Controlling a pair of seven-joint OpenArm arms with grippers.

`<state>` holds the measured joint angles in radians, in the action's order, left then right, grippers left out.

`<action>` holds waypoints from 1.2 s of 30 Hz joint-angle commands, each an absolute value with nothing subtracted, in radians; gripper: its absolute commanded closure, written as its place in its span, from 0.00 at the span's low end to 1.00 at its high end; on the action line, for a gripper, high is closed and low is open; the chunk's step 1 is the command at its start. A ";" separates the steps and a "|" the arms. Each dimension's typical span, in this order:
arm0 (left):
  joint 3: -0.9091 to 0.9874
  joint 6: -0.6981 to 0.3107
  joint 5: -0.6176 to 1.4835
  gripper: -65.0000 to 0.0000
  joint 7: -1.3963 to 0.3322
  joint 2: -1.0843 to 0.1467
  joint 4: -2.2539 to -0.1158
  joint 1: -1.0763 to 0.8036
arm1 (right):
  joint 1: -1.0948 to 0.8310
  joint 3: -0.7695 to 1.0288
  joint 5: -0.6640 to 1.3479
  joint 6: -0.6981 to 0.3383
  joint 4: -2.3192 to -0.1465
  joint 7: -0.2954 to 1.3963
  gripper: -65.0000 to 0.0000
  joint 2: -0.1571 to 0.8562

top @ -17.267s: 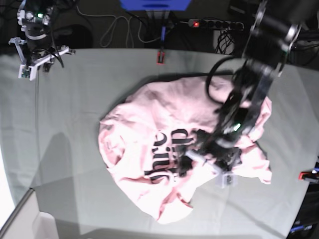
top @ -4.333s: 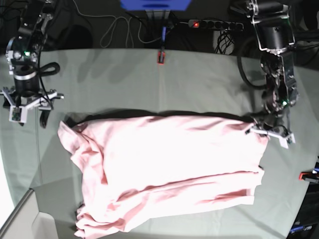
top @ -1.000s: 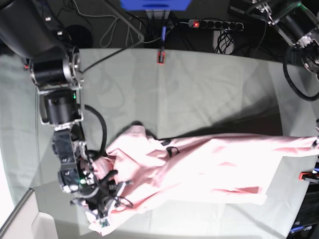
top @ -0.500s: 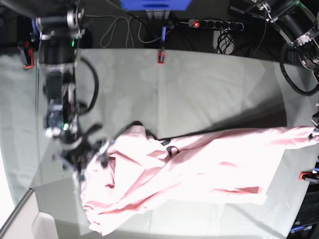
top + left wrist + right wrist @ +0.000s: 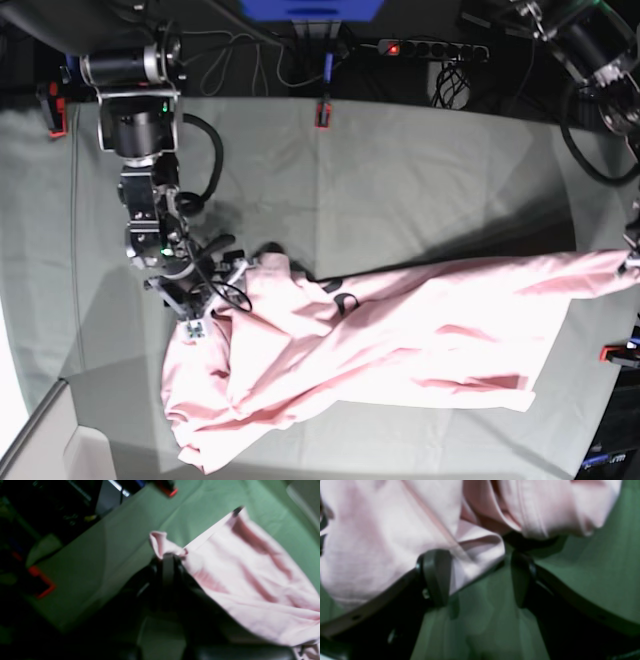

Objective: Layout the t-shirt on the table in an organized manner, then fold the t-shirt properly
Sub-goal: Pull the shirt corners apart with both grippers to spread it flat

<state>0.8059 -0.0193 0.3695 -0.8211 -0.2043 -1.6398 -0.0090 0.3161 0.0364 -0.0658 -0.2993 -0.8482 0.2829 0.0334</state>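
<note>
The pale pink t-shirt (image 5: pixel 400 330) lies stretched across the table (image 5: pixel 400 180), bunched at its left end, with a bit of black lettering (image 5: pixel 340 297) showing. My left gripper (image 5: pixel 630 262) at the table's right edge is shut on a corner of the shirt (image 5: pixel 250 575); in the left wrist view the gripper (image 5: pixel 168 557) pinches the hem. My right gripper (image 5: pixel 215 305) is at the shirt's upper left end. In the right wrist view it (image 5: pixel 478 580) is open, its jaws apart, with a fold of the shirt (image 5: pixel 382 530) between them.
Red clamps sit at the table's far edge (image 5: pixel 322 113), far left (image 5: pixel 55 108) and right edge (image 5: pixel 618 353). A power strip (image 5: pixel 432 47) and cables lie beyond the far edge. A pale bin corner (image 5: pixel 40 440) is at the bottom left.
My right arm moved across and down and now sits at the shirt's upper left end with jaws open. The left gripper moved across and up and is now shut on a corner of the shirt.
</note>
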 commanded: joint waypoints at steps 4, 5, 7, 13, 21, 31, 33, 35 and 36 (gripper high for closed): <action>0.809 -0.019 0.375 1.00 -0.799 -0.225 -1.659 -0.013 | 0.332 0.033 -0.054 -0.298 -0.848 0.245 0.51 0.031; 0.811 -0.019 0.375 1.00 -0.799 -0.225 -1.659 -0.016 | 0.331 0.033 -0.054 -0.298 -0.848 0.245 0.58 0.031; 0.811 -0.019 0.375 1.00 -0.797 -0.225 -1.659 -0.018 | 0.326 0.038 -0.054 -0.298 -0.848 0.251 0.79 0.031; 0.866 -0.019 0.377 1.00 -0.803 -0.223 -1.659 -0.015 | 0.171 0.039 -0.058 -0.298 -1.098 0.252 1.00 0.047; 0.868 -0.019 0.377 1.00 -0.809 -0.222 -1.673 -0.022 | -0.150 0.163 -0.054 -0.298 -1.670 0.252 1.00 0.093; 0.865 -0.019 0.378 1.00 -0.799 -0.139 -1.704 -0.084 | -0.473 0.398 -0.054 -0.298 -1.923 0.242 1.00 0.027; 0.866 -0.019 0.378 1.00 -0.799 -0.120 -1.702 -0.087 | -0.521 0.421 -0.054 -0.298 -1.923 0.242 1.00 0.001; 0.866 -0.019 0.378 1.00 -0.802 -0.105 -1.702 -0.090 | -0.555 0.437 -0.054 -0.298 -1.923 0.240 1.00 -0.012; 0.866 -0.019 0.378 1.00 -0.806 -0.093 -1.702 -0.096 | -0.572 0.443 -0.054 -0.298 -1.923 0.240 1.00 -0.013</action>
<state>0.8623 -0.0223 0.3756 -0.8333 -0.0792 -1.6875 -0.1017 -0.5751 0.4328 -0.0551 -0.3141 -1.9041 0.2726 -0.0223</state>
